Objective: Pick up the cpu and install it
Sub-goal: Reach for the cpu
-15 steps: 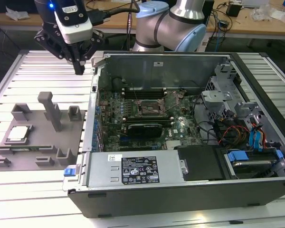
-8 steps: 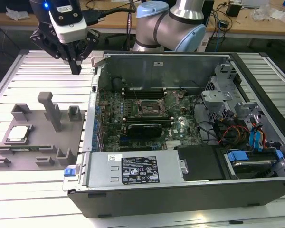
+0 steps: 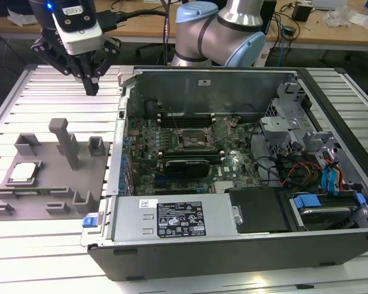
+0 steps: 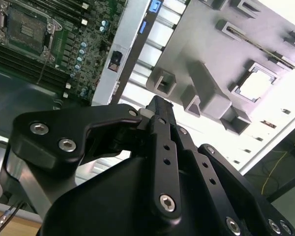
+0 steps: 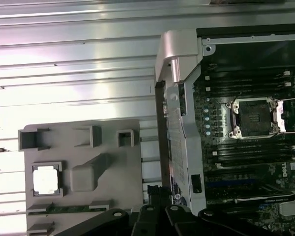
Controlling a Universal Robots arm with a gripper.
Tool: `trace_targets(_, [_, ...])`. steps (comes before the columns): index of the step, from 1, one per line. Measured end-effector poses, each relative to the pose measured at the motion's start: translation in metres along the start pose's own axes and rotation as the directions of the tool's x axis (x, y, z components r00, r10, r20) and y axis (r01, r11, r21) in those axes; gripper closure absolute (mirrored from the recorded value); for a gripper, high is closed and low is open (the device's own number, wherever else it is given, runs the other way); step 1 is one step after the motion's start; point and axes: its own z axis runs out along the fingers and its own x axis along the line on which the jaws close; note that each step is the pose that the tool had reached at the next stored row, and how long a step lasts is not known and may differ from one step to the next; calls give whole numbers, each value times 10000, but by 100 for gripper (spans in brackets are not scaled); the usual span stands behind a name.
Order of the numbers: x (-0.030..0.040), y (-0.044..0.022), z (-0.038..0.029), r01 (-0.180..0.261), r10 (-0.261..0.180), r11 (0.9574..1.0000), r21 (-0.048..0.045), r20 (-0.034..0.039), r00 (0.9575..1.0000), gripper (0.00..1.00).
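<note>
Exterior view coverage alone took in the whole open computer case. The gripper was seen hanging above the slatted table, on the exterior view's left of the case wall and beyond the far edge of the grey fixture plate. Its fingers were seen pressed together to a point, with nothing gripped between them. The same closed tips were shown from behind in the second wrist view.

The cpu was seen lying flat in a square recess of the fixture plate, on the side farthest from the case and well apart from the gripper. In the first wrist view the cpu and the motherboard socket were caught together, with the case's metal side wall standing between them. The socket's dark centre was exposed.

A tall upright post was seen on the plate between the cpu and the case, and lower blocks were ranged along the plate's edges. The recess was bounded by low walls and open upward. Bare slats were seen beneath the gripper.
</note>
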Motion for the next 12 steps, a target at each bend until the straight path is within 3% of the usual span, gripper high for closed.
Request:
trace_targets(3, [113, 12, -2, -1, 1, 10000, 0, 2, 10000, 89])
trace_targets(12, [267, 33, -3, -2, 2, 10000, 0, 4, 10000, 89])
